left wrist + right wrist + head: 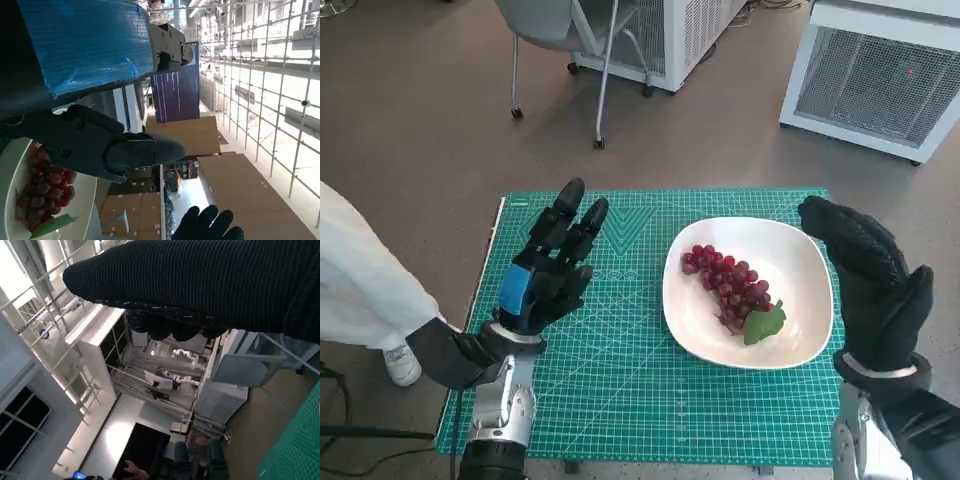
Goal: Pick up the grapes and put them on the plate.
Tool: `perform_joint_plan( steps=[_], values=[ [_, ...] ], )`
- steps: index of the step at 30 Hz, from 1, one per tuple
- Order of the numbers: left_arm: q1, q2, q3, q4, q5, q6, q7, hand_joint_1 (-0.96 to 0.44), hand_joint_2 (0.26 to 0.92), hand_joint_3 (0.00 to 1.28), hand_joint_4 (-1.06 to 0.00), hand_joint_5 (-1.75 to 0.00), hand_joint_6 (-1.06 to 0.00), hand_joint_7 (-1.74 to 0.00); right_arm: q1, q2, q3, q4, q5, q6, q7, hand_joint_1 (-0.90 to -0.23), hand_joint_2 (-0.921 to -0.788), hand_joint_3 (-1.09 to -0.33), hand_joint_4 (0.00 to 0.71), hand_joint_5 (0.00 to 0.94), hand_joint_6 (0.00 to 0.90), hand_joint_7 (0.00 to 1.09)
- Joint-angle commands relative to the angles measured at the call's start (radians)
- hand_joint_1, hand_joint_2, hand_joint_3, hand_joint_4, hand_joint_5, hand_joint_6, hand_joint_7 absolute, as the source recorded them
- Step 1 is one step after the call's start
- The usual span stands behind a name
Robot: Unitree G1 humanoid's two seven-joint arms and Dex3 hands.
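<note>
Both hands empty, fingers spread. Head view: grapes [728,290] already lie in plate [800,255], so task looks done; left hand [548,270] over mat [620,400], right hand [875,285] beside plate rim, room around. Left wrist: grapes rest on plate. Right wrist: glove only, probably clear.

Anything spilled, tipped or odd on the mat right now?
Nothing stands out. The grapes lie in one bunch inside the white plate, which sits flat on the green mat. Both hands hold nothing.
</note>
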Motion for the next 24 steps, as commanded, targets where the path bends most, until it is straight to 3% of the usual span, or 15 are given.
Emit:
perform_joint_plan(
  steps=[1,18,24],
  values=[
    [0.018,0.002,-0.008,-0.028,-0.005,0.013,0.003,-0.50,0.921,0.37,-0.21,0.00,-0.24,-0.03,0.027,-0.007,-0.004,-0.002,0.003,0.015,0.009,-0.535,-0.921,-0.674,0.396,0.003,0.061,0.58],
    [0.039,-0.004,-0.014,-0.076,-0.020,0.031,0.006,-0.47,0.921,0.37,-0.20,0.00,-0.26,-0.03,0.032,-0.008,-0.007,-0.006,0.002,0.015,0.008,-0.527,-0.921,-0.673,0.396,0.002,0.063,0.58],
    [0.041,-0.008,-0.011,-0.078,-0.017,0.013,0.012,-0.29,0.921,0.36,-0.21,-0.01,-0.29,-0.05,0.031,-0.010,-0.007,-0.004,0.002,0.016,0.009,-0.526,-0.921,-0.673,0.396,0.002,0.063,0.58]
  ],
)
